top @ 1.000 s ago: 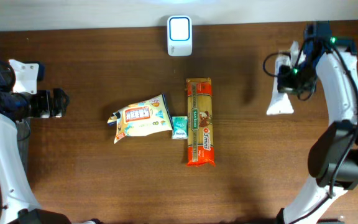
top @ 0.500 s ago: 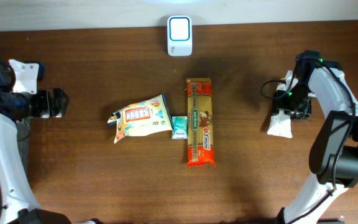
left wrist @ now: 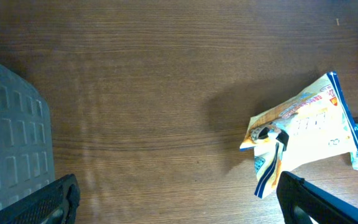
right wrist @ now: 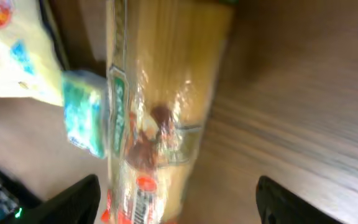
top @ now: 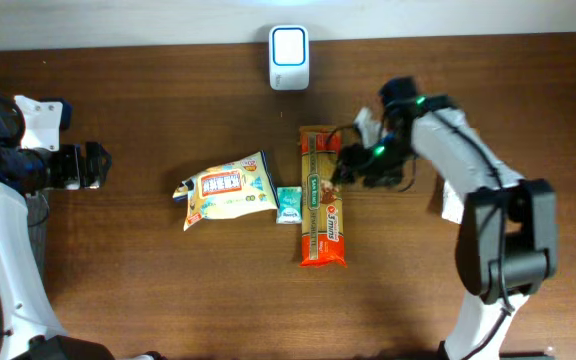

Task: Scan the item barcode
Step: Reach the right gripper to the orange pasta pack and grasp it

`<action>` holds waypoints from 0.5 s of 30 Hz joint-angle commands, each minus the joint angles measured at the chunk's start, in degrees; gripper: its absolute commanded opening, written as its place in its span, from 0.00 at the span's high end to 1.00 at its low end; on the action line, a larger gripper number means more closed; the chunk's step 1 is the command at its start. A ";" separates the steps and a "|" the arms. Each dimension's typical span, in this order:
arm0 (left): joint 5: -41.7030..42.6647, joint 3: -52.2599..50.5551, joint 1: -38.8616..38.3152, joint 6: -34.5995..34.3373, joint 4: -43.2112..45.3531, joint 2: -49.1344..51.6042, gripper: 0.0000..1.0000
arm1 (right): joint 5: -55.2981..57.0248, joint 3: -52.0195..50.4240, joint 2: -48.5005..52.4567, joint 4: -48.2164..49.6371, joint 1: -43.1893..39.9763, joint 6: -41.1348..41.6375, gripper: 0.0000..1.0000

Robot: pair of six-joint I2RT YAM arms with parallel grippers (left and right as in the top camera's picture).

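Wood table [top: 148, 290]: dark brown, viewed from above.
Scanner [top: 289, 57]: small and white, at far edge, centre, well apart from both grippers.
Pasta [top: 321, 200]: long clear-and-orange pack, lying flat mid-table, one end pointing far toward scanner.
Packet [top: 288, 205]: small and teal, against left side of pasta.
Snack bag [top: 226, 190]: yellow and white, crumpled, just left of packet.
White item [top: 451, 205]: right of pasta, mostly hidden behind right arm; kind impossible to tell.
Left gripper [left wrist: 176, 206]: fingers spread wide, nothing between them, at left edge, well apart from snack bag.
Right gripper [right wrist: 179, 205]: fingers spread, nothing pinched, above right edge of pasta at its far half; contact impossible to tell, wrist view blurred.
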 commanded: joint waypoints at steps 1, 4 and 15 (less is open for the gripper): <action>0.20 -0.11 0.11 0.74 0.02 0.00 0.01 | -1.81 -7.23 -0.57 7.65 2.45 8.11 0.27; 0.20 -0.11 0.11 0.72 0.02 0.00 0.01 | -4.17 -11.80 -0.52 15.32 3.21 11.50 0.39; 0.17 -0.11 0.11 0.74 0.02 0.00 0.01 | -4.48 -12.70 -2.69 17.22 2.10 10.62 0.96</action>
